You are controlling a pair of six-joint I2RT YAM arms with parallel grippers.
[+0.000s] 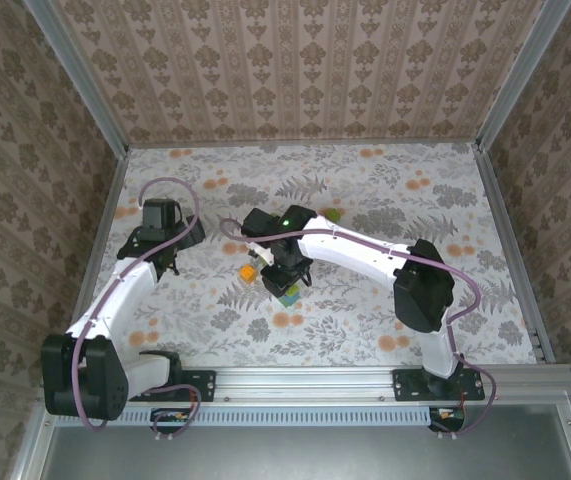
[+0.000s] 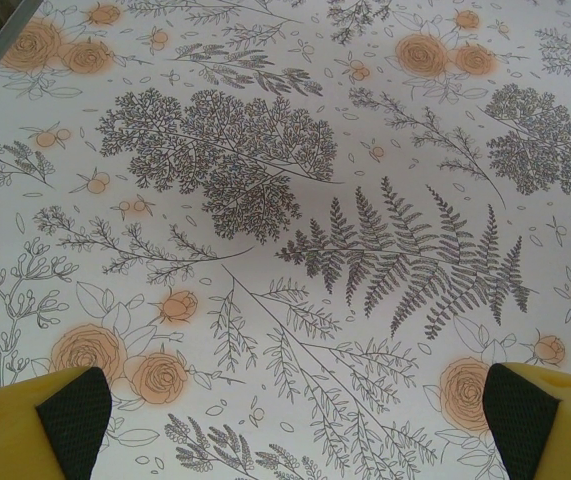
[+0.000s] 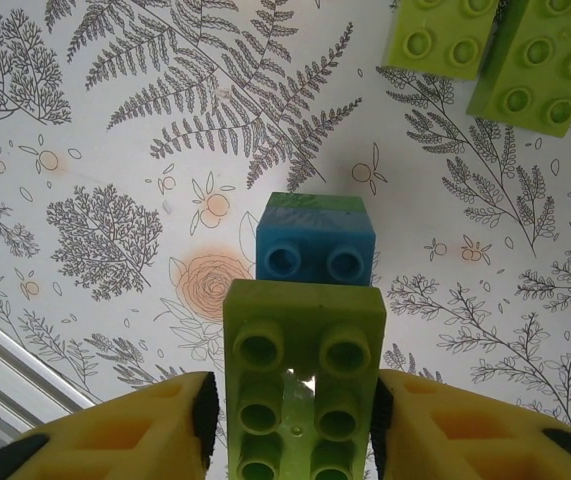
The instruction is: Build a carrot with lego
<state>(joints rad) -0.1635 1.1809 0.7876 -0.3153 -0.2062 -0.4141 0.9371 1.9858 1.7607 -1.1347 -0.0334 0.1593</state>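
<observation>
1. Between the yellow fingers of the right hand (image 3: 293, 405) we see the carrot (image 3: 305, 340). It is a small stack of plastic bricks: a lime-green studded brick nearest the wrist, a blue brick just past the fingertips, and a sliver of green behind the blue one.
2. We read the right hand as closed on the carrot. Its black pads (image 3: 207, 410) sit against two opposite sides of the lime-green brick, one on each side.
3. The studs of the lime-green and blue bricks face back toward the wrist. We cannot tell how firmly the two are pressed together.
4. Ahead of the right hand's fingertips and off to one side, two loose lime-green plastic bricks (image 3: 435, 35) lie just beside each other. They rest on the table (image 2: 265, 250), a flat surface printed with ferns and orange flowers, well apart from the carrot.
5. In the top view, a small orange plastic brick (image 1: 249, 272) lies near the right hand, on the side toward the left arm. It does not touch the carrot.
6. The left hand (image 2: 295, 415) is spread wide with nothing between its fingers. Its dark pads (image 2: 75, 415) stand far apart over bare printed table.
7. From above, the left hand sits well apart from the right hand and the carrot.
</observation>
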